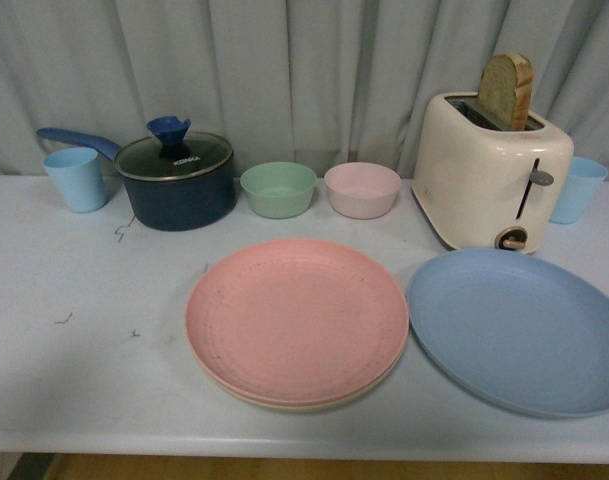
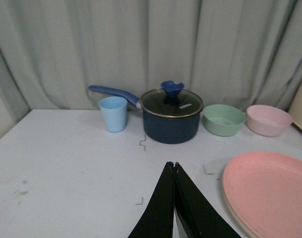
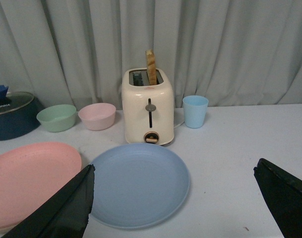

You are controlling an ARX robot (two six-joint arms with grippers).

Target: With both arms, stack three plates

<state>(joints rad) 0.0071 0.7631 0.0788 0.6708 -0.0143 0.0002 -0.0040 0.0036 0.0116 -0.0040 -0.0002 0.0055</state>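
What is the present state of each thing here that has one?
pink plate, stacked on the beige plate
beige plate, under the pink plate
blue plate, alone, not stacked
pot, lid on
toaster, bread slice sticking up
left gripper, shut, empty
right gripper, open, empty

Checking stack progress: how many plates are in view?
3. The pink plate lies on the cream plate, whose rim alone shows, front centre; the blue plate sits unstacked to their right, before the toaster.

Front view high over table (image 1: 84,380), 2 wrist views low, facing curtain (image 1: 284,60), all sharing pink plate (image 1: 296,320)
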